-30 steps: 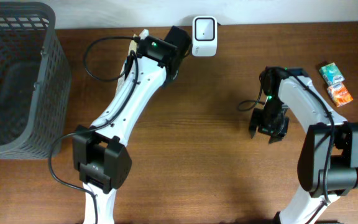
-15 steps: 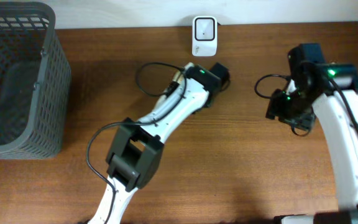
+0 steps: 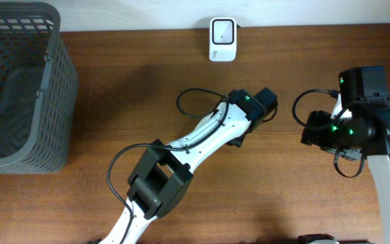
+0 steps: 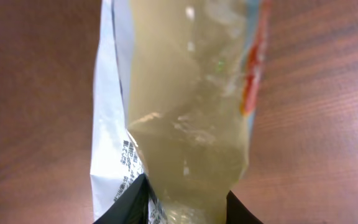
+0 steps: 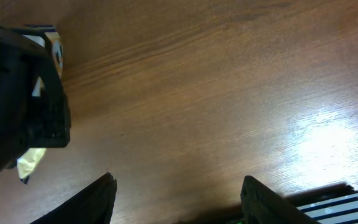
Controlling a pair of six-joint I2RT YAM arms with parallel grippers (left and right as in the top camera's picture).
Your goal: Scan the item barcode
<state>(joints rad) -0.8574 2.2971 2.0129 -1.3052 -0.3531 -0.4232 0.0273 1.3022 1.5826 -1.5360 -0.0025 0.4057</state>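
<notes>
In the left wrist view we see the packet (image 4: 185,112) running lengthwise straight up the picture, its long axis in line with the left gripper (image 4: 185,208). One narrow end sits between the two black fingers (image 4: 129,208) at the bottom, and the other end is cut off by the top edge. It is a clear, yellowish packet with a white strip of small print down its left side and an orange and blue edge on its right. The print is too small for us to read. The fingers stand partly apart with the packet's end filling the gap. We cannot tell whether they press on it or merely flank it, nor whether it lies on the brown table (image 4: 36,93) or hangs just above it.

From overhead the packet is hidden beneath the black wrist of the left arm (image 3: 202,135). That arm reaches to a spot right of the table's middle, well apart from the white scanner (image 3: 222,39) at the far edge and from the grey basket (image 3: 63,88) at the left.

In the right wrist view the right gripper (image 5: 178,183) is spread wide over bare wood, with nothing between its fingers. The left arm fills the left side of that view as a dark bulk. Only two scraps of the packet peep out from behind it, one at the top and one lower down. A striped edge in the lower right corner is too cut off for us to name.
</notes>
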